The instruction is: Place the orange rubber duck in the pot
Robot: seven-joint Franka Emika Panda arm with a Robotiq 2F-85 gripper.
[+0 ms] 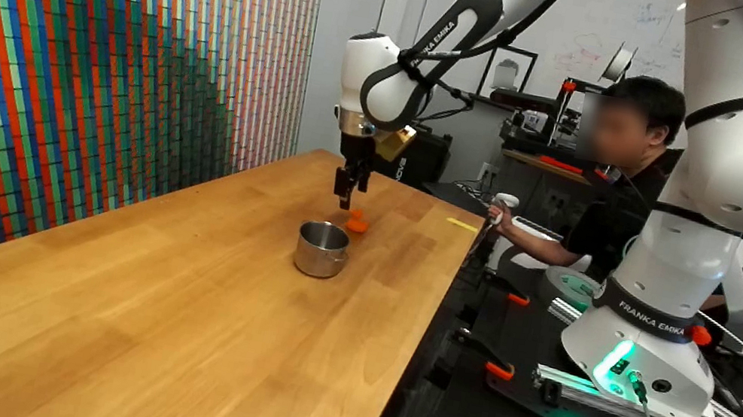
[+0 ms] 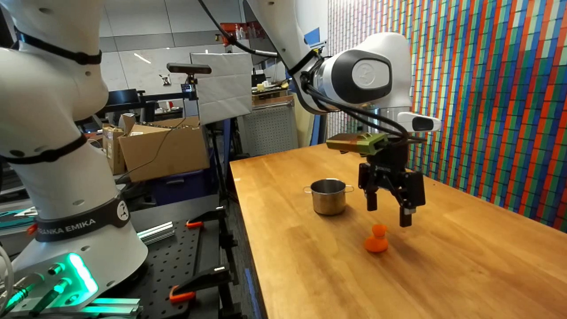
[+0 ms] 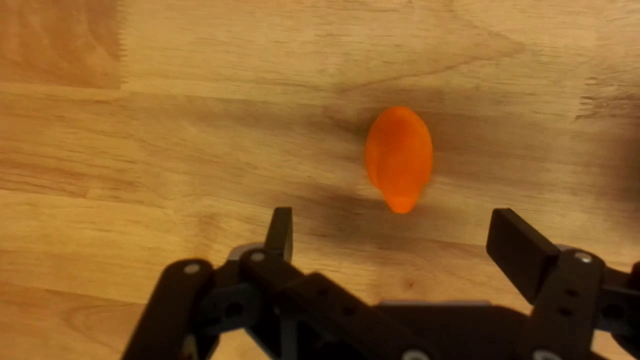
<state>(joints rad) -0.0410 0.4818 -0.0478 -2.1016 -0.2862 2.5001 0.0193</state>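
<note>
My hand [image 2: 389,212] hangs above the counter [image 1: 169,318], spread wide and holding nothing. Lower down, the orange rubber duck [image 3: 400,155] stands upright on that surface, showing just beyond my grasp in the wrist view — near me but untouched. A little farther off is the pot [image 2: 328,201], upright too — a clear gap between it and the duck. Beyond the counter rises a wall [image 2: 478,88] of coloured stripes; in an exterior view a person [image 1: 606,219] in black holds a white device [image 1: 509,200].
</note>
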